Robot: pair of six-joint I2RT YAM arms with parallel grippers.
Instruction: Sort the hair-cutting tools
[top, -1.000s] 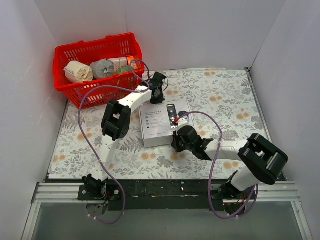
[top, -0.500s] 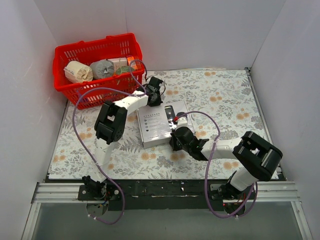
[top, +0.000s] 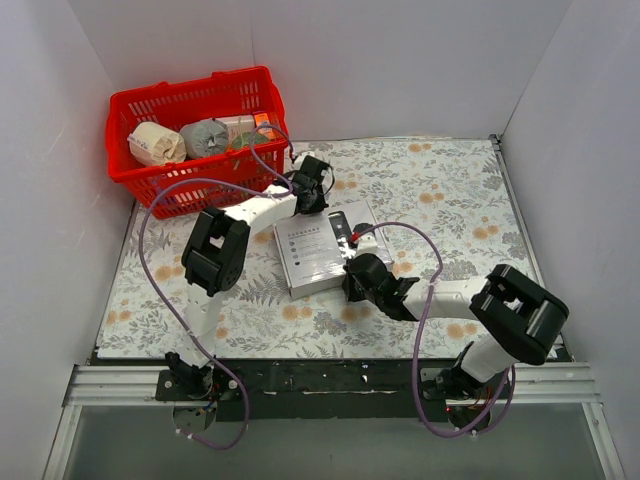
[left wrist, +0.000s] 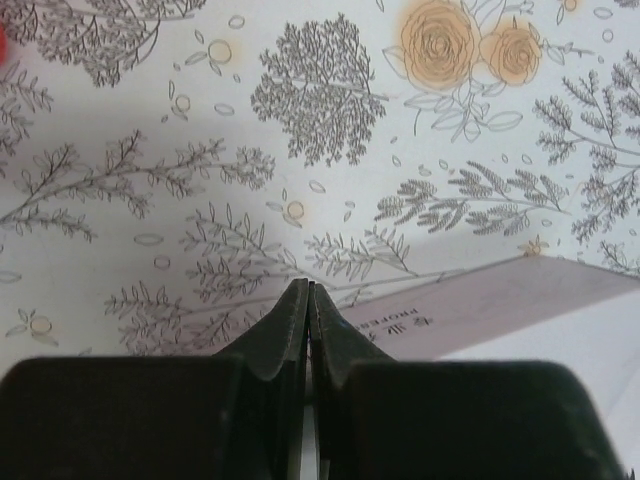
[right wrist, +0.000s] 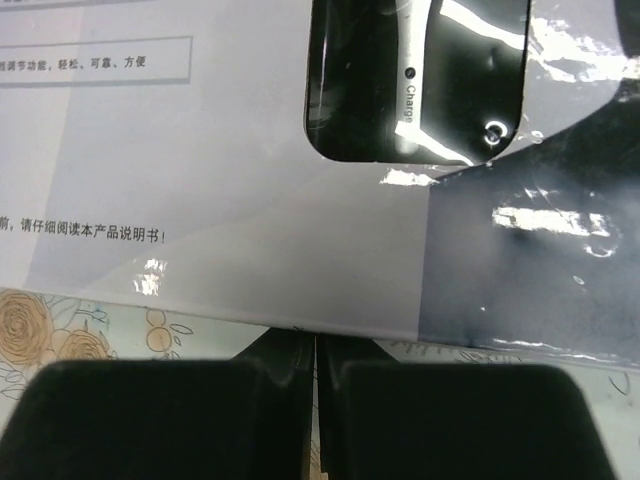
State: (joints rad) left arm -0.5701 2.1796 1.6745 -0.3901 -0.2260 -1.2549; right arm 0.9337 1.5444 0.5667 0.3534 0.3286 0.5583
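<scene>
Pushing and turning the box looks to be the step in hand; the tools cannot be sorted while it lies shut on the desk (top: 450, 200). Both claws are pressed together and hold nothing. The left claw (left wrist: 306, 292) has its tips near the middle of the box's far edge, low over the desk. The right claw (right wrist: 315, 338) points at the middle of the near edge.

To open it well, I would keep one claw pinning the box flat while the other works its closed tips under the lid's edge and levers up slowly. The card looks light and glossy, so the box may slide across the floral cloth rather than open. Pushing from opposite sides, as the claws now stand, should stop that. A lift that is too quick could tip the contents out.

The clipper (right wrist: 420, 80) in view is a picture printed on the lid, toward the box's far right. What shows is a glossy black body with a silvery band carrying the word "Charge". Its head is hidden, and nothing else of the kit shows. The red basket (top: 150, 190) stands well apart at the far left.
</scene>
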